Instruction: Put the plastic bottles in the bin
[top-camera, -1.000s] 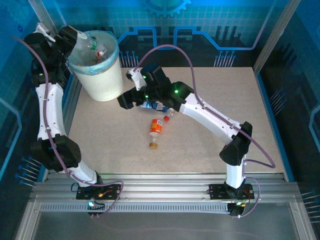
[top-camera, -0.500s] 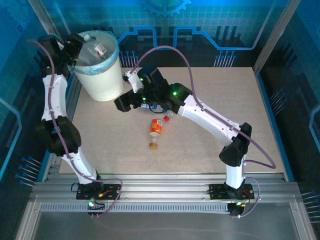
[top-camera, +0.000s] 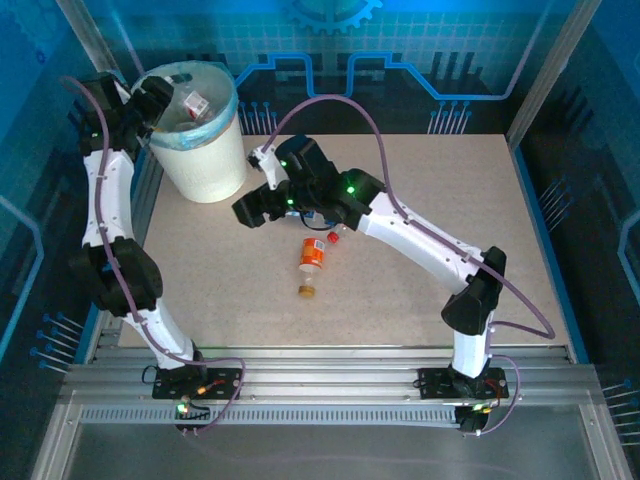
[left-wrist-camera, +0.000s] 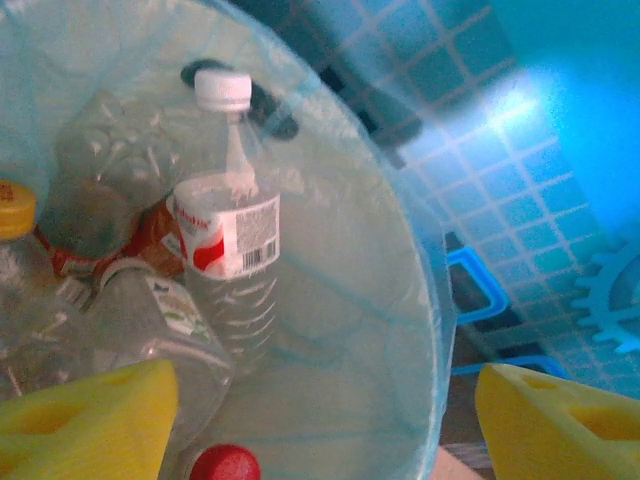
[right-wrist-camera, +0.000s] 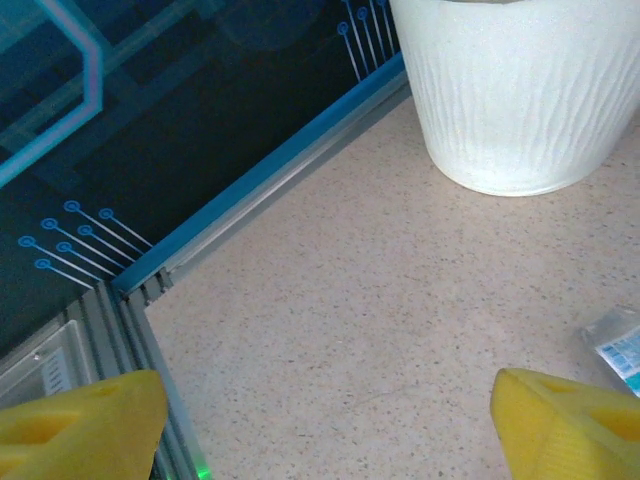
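Inside bin (left-wrist-camera: 360, 330) | bottle (left-wrist-camera: 228, 280) label red-white, barcode, text unreadable | both jaws spread, empty

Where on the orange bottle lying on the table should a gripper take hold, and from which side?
Grip the orange bottle around its mid-body, straight down from above, jaws closing across its width. It lies flat on the table, its length running near to far, both flanks bare. A red-capped bottle sits by its far end, so probably avoid that end.
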